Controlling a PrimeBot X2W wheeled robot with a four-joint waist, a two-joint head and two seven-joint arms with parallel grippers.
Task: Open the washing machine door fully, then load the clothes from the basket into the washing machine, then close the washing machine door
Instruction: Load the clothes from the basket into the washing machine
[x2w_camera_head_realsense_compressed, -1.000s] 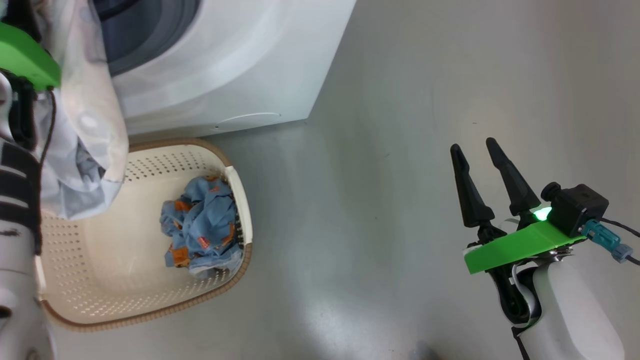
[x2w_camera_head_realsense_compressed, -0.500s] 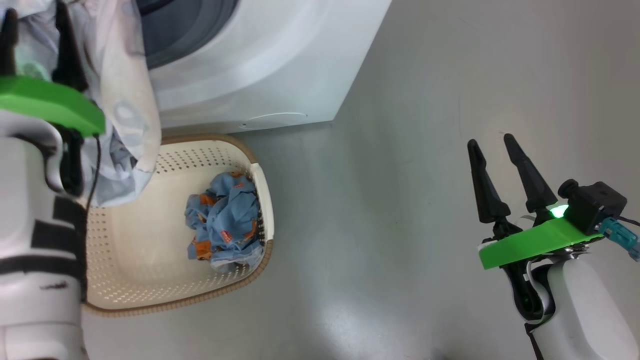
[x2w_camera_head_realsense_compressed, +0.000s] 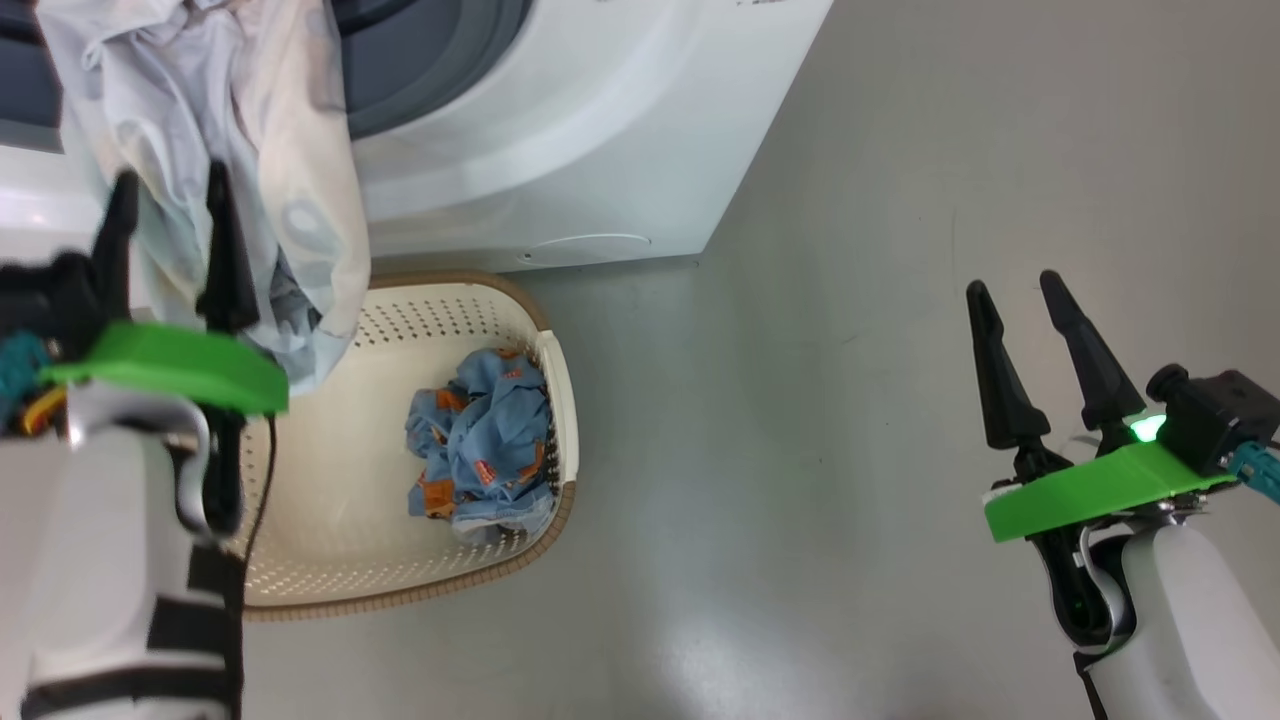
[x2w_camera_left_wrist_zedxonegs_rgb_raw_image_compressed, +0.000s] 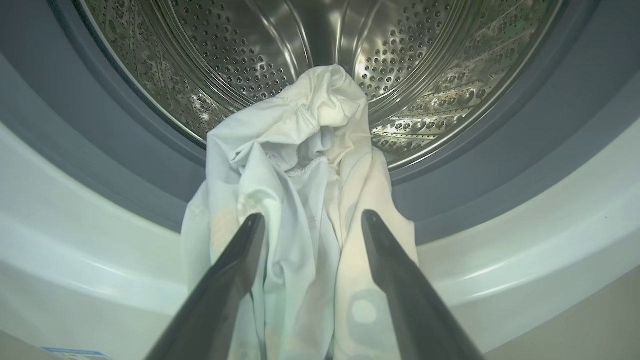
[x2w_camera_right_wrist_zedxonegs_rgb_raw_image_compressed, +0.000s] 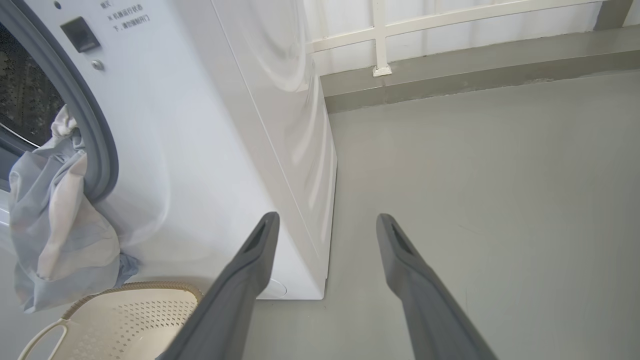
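The white washing machine (x2w_camera_head_realsense_compressed: 600, 130) stands with its drum (x2w_camera_left_wrist_zedxonegs_rgb_raw_image_compressed: 320, 45) open; its door is out of view. Pale blue and white clothes (x2w_camera_left_wrist_zedxonegs_rgb_raw_image_compressed: 295, 165) hang from the drum's lip over the grey gasket (x2w_camera_left_wrist_zedxonegs_rgb_raw_image_compressed: 500, 165), down the front towards the basket (x2w_camera_head_realsense_compressed: 330, 540). My left gripper (x2w_camera_left_wrist_zedxonegs_rgb_raw_image_compressed: 310, 217) is open, one finger on each side of the hanging cloth, just in front of it (x2w_camera_head_realsense_compressed: 170, 240). A denim-blue garment with orange patches (x2w_camera_head_realsense_compressed: 480, 450) lies in the cream basket. My right gripper (x2w_camera_head_realsense_compressed: 1020, 300) is open and empty over bare floor.
The basket sits on the grey floor (x2w_camera_head_realsense_compressed: 800, 450) right against the machine's front. In the right wrist view the machine's side panel (x2w_camera_right_wrist_zedxonegs_rgb_raw_image_compressed: 280, 125) is to the left and a wall with a low kerb (x2w_camera_right_wrist_zedxonegs_rgb_raw_image_compressed: 475, 55) runs behind.
The head camera has shifted. My left gripper has drawn back and down from the drum mouth, leaving the pale clothes draped there. The right arm holds its pose.
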